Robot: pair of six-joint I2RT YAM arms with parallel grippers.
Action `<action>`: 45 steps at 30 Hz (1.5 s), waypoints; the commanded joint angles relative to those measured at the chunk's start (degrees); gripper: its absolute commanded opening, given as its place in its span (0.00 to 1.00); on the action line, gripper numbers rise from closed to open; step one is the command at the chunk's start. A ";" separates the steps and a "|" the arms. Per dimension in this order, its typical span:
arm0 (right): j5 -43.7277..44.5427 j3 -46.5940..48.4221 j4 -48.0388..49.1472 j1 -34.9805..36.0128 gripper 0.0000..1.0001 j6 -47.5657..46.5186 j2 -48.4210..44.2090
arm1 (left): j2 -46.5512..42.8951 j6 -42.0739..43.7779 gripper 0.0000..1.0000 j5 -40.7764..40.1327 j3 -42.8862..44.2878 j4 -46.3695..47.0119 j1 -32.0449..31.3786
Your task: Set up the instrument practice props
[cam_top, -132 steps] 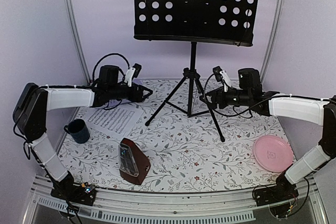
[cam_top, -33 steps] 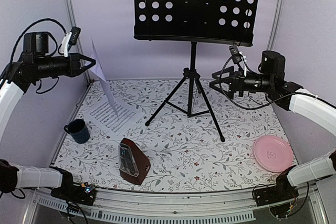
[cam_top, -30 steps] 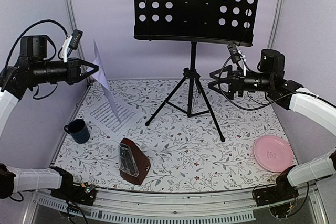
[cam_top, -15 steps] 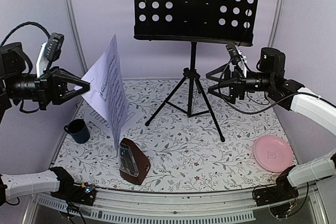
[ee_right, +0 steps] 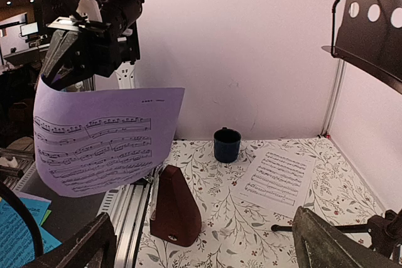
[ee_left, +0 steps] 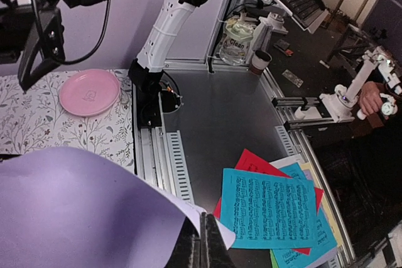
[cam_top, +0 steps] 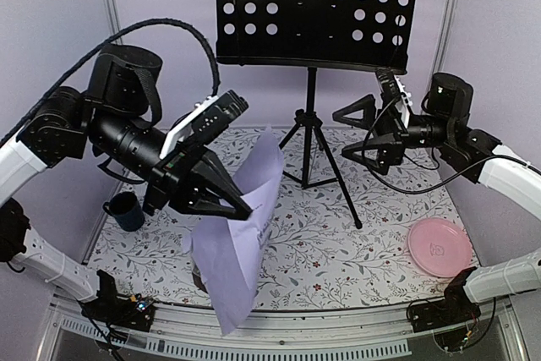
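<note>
The black music stand (cam_top: pixel 317 10) rises at the back centre on its tripod, its perforated desk bare. My left gripper (cam_top: pixel 243 208) is shut on a corner of a pale purple sheet of music (cam_top: pixel 241 243), which hangs over the table's front edge. In the left wrist view the jaws (ee_left: pixel 202 246) pinch that sheet (ee_left: pixel 81 211). Another sheet (ee_right: pixel 276 174) lies flat on the table. The dark-red metronome (ee_right: pixel 176 208) stands near the front edge, mostly hidden behind the held sheet in the top view. My right gripper (cam_top: pixel 353 133) hovers open beside the stand's pole.
A dark blue mug (cam_top: pixel 125 209) sits at the left edge. At the right front lies a pink plate (cam_top: pixel 439 245). Blue and red music sheets (ee_left: pixel 270 208) lie on the dark surface beyond the table's metal rail (ee_left: pixel 160 155).
My left arm has swung up from the back left to the front centre, carrying the sheet with it. The right gripper has turned and stays open.
</note>
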 commanded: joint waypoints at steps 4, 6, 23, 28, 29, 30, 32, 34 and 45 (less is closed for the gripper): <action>-2.95 -0.41 -3.48 3.39 0.99 -5.46 -1.97 | 2.81 6.92 0.00 -4.54 12.56 -5.47 -4.89; -3.06 -1.20 -3.23 3.84 0.99 -5.43 -3.43 | 2.65 7.33 0.00 -4.83 13.08 -5.48 -5.01; -2.72 -1.36 -4.15 13.78 0.99 -3.31 -0.54 | 1.64 11.66 0.00 -6.75 12.23 -5.66 -5.27; -2.28 -2.07 -4.13 17.66 0.71 -1.67 -0.15 | -0.27 13.38 0.00 -10.51 10.22 -4.46 -5.25; -2.27 -2.22 -3.68 17.94 0.64 -1.19 -0.14 | -0.79 13.79 0.00 -11.45 9.78 -4.37 -5.27; -2.29 -2.30 -3.29 18.13 0.58 -0.16 -0.14 | -1.16 14.07 0.00 -12.52 9.26 -4.25 -5.26; -1.94 -2.07 -3.24 18.16 0.47 1.16 -0.01 | -2.00 14.60 0.00 -14.86 8.32 -4.11 -5.23; -1.35 -1.40 -4.44 18.16 0.35 1.75 0.12 | -2.92 15.14 0.00 -17.43 7.12 -4.02 -5.18; 7.12 0.02 -9.47 18.13 0.00 1.95 -1.04 | -7.34 14.82 0.07 -32.81 1.89 -0.75 -4.30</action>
